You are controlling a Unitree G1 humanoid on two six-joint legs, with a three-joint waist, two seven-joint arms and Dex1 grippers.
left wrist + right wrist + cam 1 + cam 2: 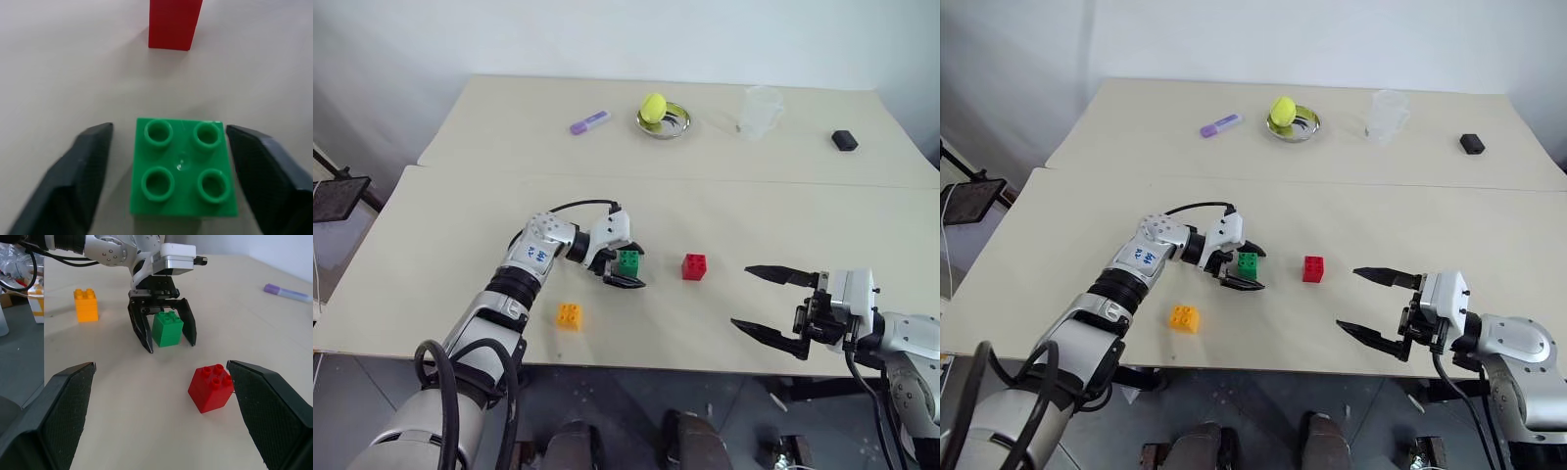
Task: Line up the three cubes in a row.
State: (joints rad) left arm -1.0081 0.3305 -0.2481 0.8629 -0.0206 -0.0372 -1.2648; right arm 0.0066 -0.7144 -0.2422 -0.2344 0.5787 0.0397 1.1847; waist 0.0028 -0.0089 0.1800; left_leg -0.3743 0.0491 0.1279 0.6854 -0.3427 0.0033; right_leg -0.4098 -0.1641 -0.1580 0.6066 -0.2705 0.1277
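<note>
The green cube (628,261) stands on the table between the fingers of my left gripper (637,266), which is open. In the left wrist view a gap shows on the left side of the green cube (182,166), between it and the finger (78,181). The red cube (694,266) rests a short way to its right, apart from it. The orange-yellow cube (569,315) sits nearer the front edge, to the right of my left forearm. My right gripper (741,296) hangs open at the front right with nothing in it, pointing toward the red cube (211,387).
Along the far table lie a purple marker (589,121), a metal dish (677,126) holding a yellow-green ball, a clear cup (761,111) and a small black block (844,140). A seam splits the two tabletops.
</note>
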